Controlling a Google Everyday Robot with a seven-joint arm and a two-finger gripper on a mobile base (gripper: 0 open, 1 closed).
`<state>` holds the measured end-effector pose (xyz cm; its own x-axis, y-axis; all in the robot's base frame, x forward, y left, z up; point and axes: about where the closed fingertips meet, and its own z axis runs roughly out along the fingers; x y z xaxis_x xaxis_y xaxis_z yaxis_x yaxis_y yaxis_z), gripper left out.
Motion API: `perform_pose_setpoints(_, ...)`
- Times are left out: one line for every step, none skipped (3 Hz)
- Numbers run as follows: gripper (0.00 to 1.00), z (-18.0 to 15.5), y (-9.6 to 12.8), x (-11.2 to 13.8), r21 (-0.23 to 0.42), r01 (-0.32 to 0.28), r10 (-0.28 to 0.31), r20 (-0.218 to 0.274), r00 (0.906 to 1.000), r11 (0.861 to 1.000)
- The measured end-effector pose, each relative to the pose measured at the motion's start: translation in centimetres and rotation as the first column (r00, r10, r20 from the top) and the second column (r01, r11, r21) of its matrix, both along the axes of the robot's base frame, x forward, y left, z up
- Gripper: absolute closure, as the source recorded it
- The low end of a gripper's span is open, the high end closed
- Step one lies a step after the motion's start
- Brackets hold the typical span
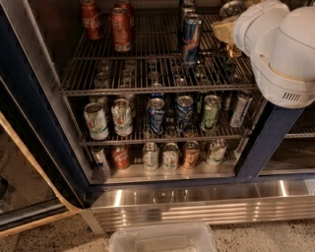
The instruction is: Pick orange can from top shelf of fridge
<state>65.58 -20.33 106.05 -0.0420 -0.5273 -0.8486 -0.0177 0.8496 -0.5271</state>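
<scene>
My arm (280, 44) fills the frame at two o'clock: smooth white rounded shells joined by a thin seam, with a small grille (291, 96) of dark slots underneath. Beyond it, toward one o'clock, my gripper (223, 30) shows as a pale yellowish piece.

Coppery orange can (231, 9) is held above right of top shelf (147, 45), in gripper (225, 30).

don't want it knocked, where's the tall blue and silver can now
In the camera view the blue-and-silver slim can stands on the top shelf, right of centre, just left of the gripper at the upper right.
</scene>
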Motion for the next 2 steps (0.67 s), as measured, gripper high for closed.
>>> perform_pose_setpoints(1.0, -0.6, 0.7, -0.1, 0.007, -0.018, 0.019, -0.025, 0.9995, 1.0)
perform_pose_setpoints(1.0, -0.5, 2.5, -2.6, 0.024, -0.079, 0.08, -0.05, 0.9955, 0.997)
